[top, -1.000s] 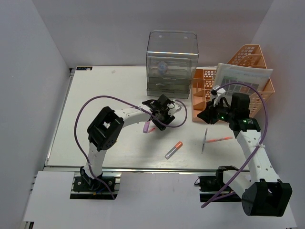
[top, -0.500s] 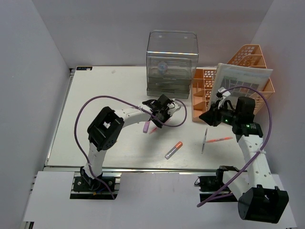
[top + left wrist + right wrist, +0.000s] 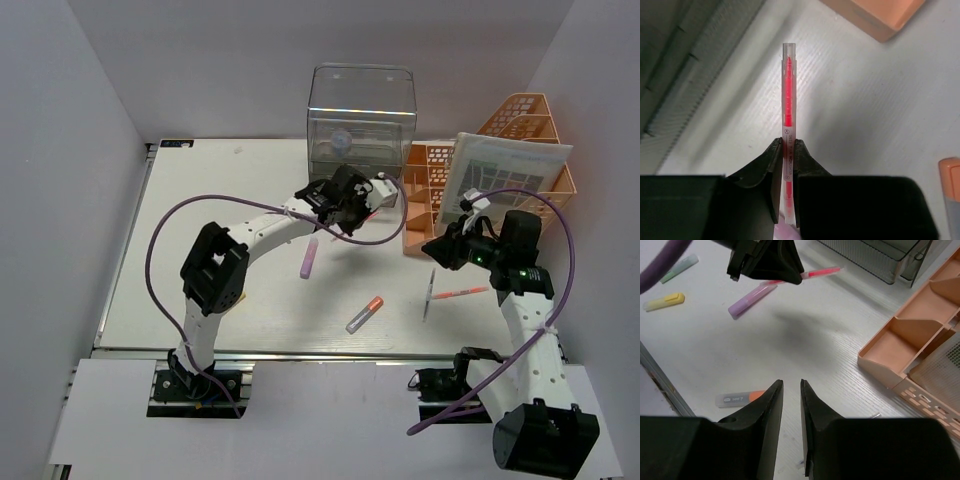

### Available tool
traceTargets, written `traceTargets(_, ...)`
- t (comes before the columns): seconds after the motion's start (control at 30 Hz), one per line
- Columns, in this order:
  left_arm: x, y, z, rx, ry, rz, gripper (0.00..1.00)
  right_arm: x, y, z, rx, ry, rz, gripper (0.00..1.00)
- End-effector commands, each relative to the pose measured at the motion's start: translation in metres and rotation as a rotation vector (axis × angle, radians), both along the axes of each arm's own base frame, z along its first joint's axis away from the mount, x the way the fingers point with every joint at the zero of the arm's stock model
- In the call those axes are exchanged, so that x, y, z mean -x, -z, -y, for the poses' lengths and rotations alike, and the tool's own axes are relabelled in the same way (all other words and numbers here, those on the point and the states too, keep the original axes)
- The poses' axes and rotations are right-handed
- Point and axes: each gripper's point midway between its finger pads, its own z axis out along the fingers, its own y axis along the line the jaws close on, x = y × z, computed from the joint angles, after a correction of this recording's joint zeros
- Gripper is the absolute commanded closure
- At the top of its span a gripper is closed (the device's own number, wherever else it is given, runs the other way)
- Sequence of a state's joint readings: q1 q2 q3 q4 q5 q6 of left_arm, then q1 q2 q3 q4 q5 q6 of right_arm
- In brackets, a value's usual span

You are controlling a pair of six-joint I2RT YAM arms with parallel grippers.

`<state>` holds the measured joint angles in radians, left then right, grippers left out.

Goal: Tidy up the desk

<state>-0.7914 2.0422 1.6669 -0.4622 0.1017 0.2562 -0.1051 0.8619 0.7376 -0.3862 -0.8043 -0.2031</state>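
The desk [image 3: 200, 250] is a white tabletop. My left gripper [image 3: 368, 195] is shut on a red highlighter pen [image 3: 788, 100] and holds it in the air in front of the clear drawer box [image 3: 360, 130]. The pen sticks out past the fingertips [image 3: 772, 150]. The right wrist view shows the same gripper [image 3: 798, 279] and pen [image 3: 820, 274] above the desk. My right gripper [image 3: 440, 248] hovers over the desk next to the orange compartment tray [image 3: 425, 200]. Its jaws stand almost together with only a narrow gap, and there is nothing between them [image 3: 791, 385].
A purple highlighter [image 3: 308, 262], a grey-and-orange marker [image 3: 364, 314], a thin dark pen [image 3: 430, 291] and a red pen [image 3: 462, 293] lie on the desk. Yellow [image 3: 664, 301] and green [image 3: 680, 267] highlighters lie farther left. An orange mesh rack [image 3: 520, 120] holds a notebook [image 3: 505, 175].
My left gripper lifted the red pen off the desk and carried it back and right toward the drawer box. My right gripper drifted slightly right.
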Motion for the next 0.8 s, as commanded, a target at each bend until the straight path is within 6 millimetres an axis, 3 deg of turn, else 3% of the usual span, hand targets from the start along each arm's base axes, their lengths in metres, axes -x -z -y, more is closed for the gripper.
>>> traceTargets(0.0,-0.014,-0.058,0.012,0.060,0.122,0.167,0.91,0.000,-0.012,-0.001,-0.001,-0.022,0.070,0.73)
traceTargets(0.13,-0.031,-0.093,0.022,0.043,0.196,0.288,0.91,0.001,-0.013,-0.001,0.000,-0.026,0.077,0.73)
traceTargets(0.3,-0.051,-0.108,0.022,-0.022,0.244,0.449,0.92,0.003,-0.014,-0.003,-0.010,-0.041,0.078,0.73)
traceTargets(0.37,-0.067,-0.118,0.019,-0.043,0.240,0.538,0.92,0.004,-0.013,-0.004,-0.011,-0.045,0.074,0.73)
traceTargets(0.5,-0.095,-0.114,0.013,-0.092,0.247,0.604,0.92,0.004,-0.012,-0.003,-0.008,-0.043,0.077,0.73)
traceTargets(0.77,-0.124,-0.091,0.000,-0.171,0.190,0.671,0.90,0.003,-0.010,-0.002,-0.008,-0.036,0.071,0.73)
